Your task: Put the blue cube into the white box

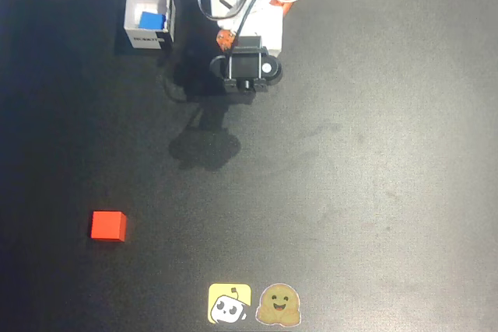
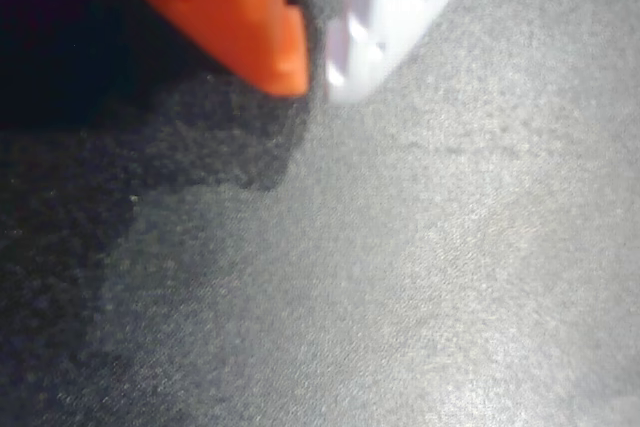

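A: Where is the blue cube in the overhead view?

B: Inside the white box. It sits toward the box's right wall, with a paler patch beside it on the box floor. The box stands open-topped near the top left of the dark table, its dark printed label on the side facing down the picture.

A: And the arm?

B: The arm is folded up to the right of the white box, well apart from it. It is white with orange parts and looping cables, and a black block sits at its lower end. Its shadow falls on the table below the box and to the right.

A: What about the gripper?

B: In the wrist view the gripper shows at the top edge: an orange finger and a white one, both blurred. Their tips come nearly together, with only a thin dark gap and nothing between them, so the pincer looks closed and empty. Grey table surface lies beneath.

A: Anything else on the table?

B: A red cube lies far below the white box, toward the lower left. Two stickers, a yellow one and a brownish smiling one, sit side by side at the bottom edge.
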